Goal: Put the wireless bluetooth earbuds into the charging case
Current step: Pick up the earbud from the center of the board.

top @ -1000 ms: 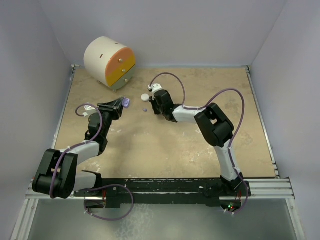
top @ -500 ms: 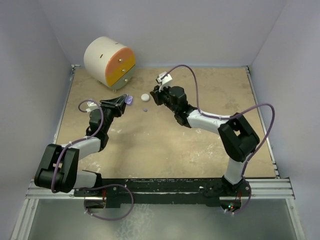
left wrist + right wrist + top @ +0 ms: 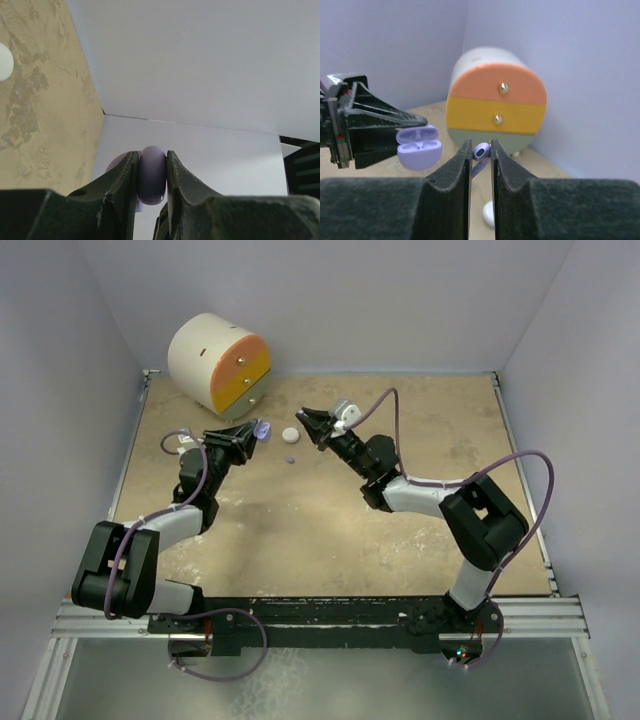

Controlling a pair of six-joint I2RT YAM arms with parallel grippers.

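My left gripper (image 3: 250, 433) is shut on the open purple charging case (image 3: 262, 429) and holds it above the table, its hollows facing the right gripper. In the left wrist view the case (image 3: 152, 174) sits pinched between the fingers. My right gripper (image 3: 308, 417) is shut on a purple earbud (image 3: 481, 151), raised, a short way right of the case (image 3: 418, 146). In the top view the held earbud is mostly hidden. A tiny purple bit (image 3: 290, 460) lies on the table below them.
A round white puck (image 3: 290, 435) lies on the table between the grippers; it also shows in the right wrist view (image 3: 489, 214). A drum-shaped drawer unit (image 3: 220, 365) with orange, yellow and green fronts stands at the back left. White walls close in the table.
My right gripper has lifted off the table and swung to point left at the case. My left gripper has raised the case a little toward the back.
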